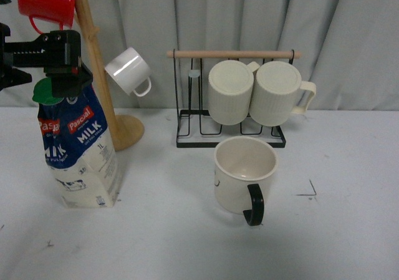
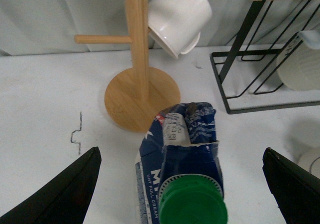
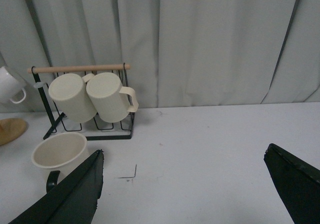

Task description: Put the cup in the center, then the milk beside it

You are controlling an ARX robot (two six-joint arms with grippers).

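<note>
White table [image 1: 187, 249] before grey curtain [image 1: 349, 18]. Milk carton [image 1: 81, 155] stands upright at left, its capped top between the wide-spread fingers of the left gripper [image 2: 181, 156], clear of both. Cup [image 1: 240, 180] stands mid-table. Right gripper [image 3: 184, 154] likewise gapes, empty.

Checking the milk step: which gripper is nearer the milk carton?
Left. The left gripper hangs open over the milk, at its green cap; the right gripper is open to the right of the cup.
</note>
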